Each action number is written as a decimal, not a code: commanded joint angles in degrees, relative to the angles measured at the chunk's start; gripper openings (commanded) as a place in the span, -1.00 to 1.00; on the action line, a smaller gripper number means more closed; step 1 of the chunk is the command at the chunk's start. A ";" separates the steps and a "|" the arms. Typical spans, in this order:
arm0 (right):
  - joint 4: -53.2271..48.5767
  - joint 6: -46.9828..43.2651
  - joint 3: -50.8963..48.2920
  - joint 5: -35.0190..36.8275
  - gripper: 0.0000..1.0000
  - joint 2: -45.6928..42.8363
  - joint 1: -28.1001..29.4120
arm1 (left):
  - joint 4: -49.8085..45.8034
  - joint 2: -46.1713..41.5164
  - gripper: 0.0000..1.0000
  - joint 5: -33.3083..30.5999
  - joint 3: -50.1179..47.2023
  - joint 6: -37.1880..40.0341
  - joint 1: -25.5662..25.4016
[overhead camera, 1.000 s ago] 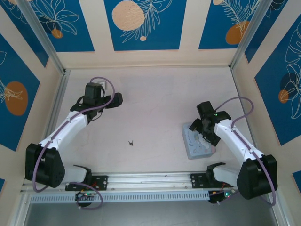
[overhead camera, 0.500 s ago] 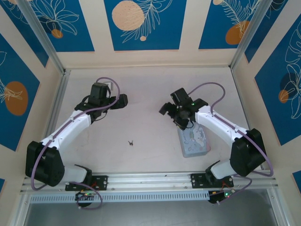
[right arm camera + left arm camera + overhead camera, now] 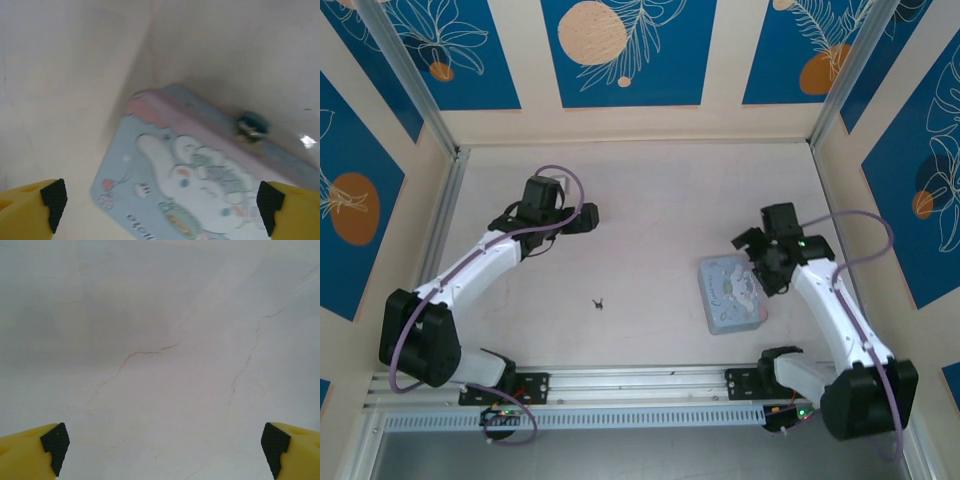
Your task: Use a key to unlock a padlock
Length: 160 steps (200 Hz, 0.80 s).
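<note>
Scene: Two arms work over a pale table (image 3: 650, 180), with a pale blue cartoon tin (image 3: 730, 296) lying at 4 o'clock from its middle in the overhead view.
Key: The key (image 3: 599, 303), a tiny dark sliver, lies alone on the bare table at 7 o'clock from the middle, well apart from both arms.
Padlock: The padlock (image 3: 251, 126), small, dark and brassy, sits on the tin's long side wall, at 3 o'clock in the right wrist view. Whether its shackle is closed is too small to tell.
Left claw: The left gripper (image 3: 165, 447) is spread wide and holds nothing. It hangs over bare table at 10 o'clock from the middle, with the key near its 6 o'clock.
Right claw: The right gripper (image 3: 160, 205) is also wide and empty, hanging above the tin's 2 o'clock corner and looking down at the lid.
Step in hand: This looks like the approach, with neither key nor padlock grasped yet.
Next move: The left arm likely needs to drop toward 6 o'clock and pinch the thin key cleanly. The right arm would have to steady the tin or padlock.
</note>
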 commanded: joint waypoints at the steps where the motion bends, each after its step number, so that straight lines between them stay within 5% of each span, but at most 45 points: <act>1: -5.87 -0.88 -3.74 0.35 0.99 -3.15 -4.64 | 0.74 1.00 1.00 0.27 2.64 -1.00 -1.30; 88: 0.98 1.67 -13.84 -15.16 1.00 -7.13 -6.67 | -0.01 3.60 1.00 -0.87 6.23 -0.80 -3.92; 127: 8.43 15.88 -15.29 -17.42 0.99 -11.16 8.39 | -0.64 3.80 1.00 -1.31 6.76 -0.73 -4.38; 160: 18.12 22.13 -11.92 -14.44 0.99 -2.59 21.27 | -1.19 3.97 1.00 -1.96 6.84 -1.35 -4.48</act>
